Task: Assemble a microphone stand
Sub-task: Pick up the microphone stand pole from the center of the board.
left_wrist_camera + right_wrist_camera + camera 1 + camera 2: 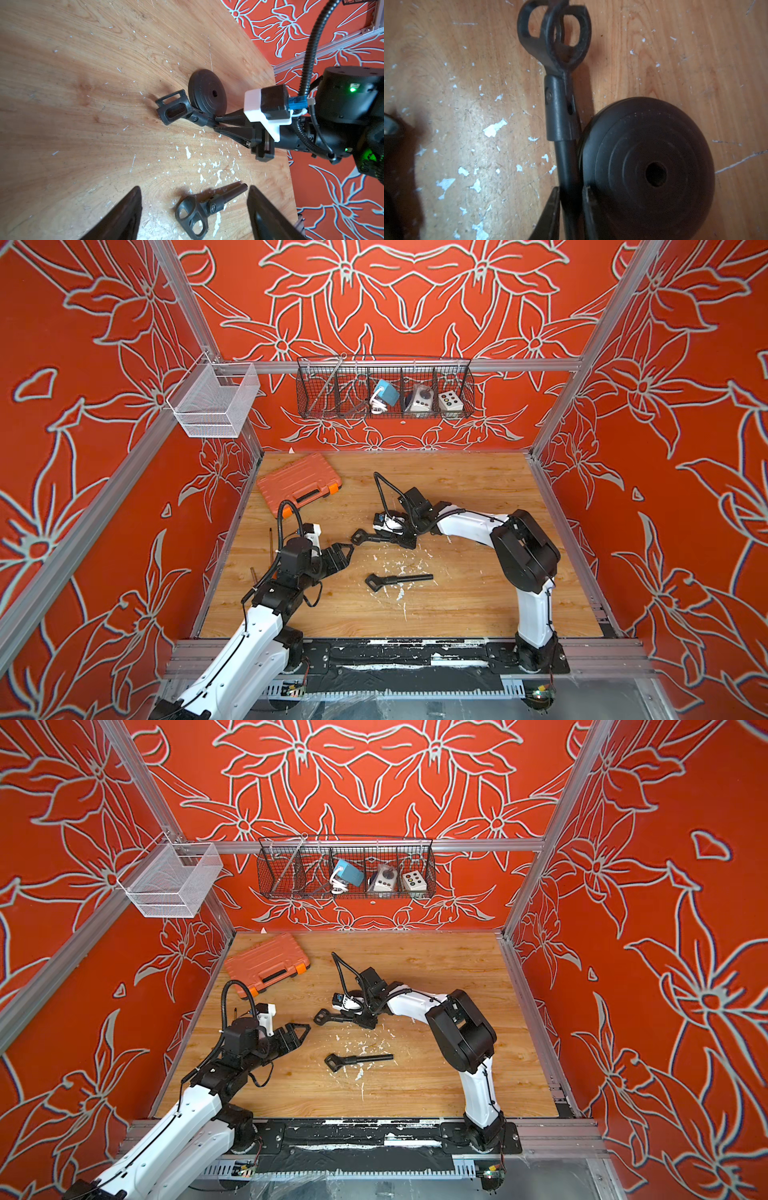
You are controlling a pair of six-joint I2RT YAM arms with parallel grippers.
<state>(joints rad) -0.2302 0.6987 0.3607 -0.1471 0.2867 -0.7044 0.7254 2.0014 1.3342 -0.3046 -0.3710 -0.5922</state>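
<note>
The round base [648,166] of the microphone stand sits on the tabletop [478,497], its centre hole in plain view. Just beside its rim lies a clip on a rod [560,108]. The clip end points away from the right pincer [570,191], which is clenched on the rod close against the base. A second clip on a rod [397,580] lies flat on the tabletop. It is apart from the base, on the side away from the back wall [395,302], among white flecks [401,570] of chipped paint. The left pincer [194,187] hangs released, jaws wide and grasping nothing, well apart from the base and beyond the held clip's end. An orange case [297,481] lies shut, far from the base, toward the back wall on the left arm's side.
</note>
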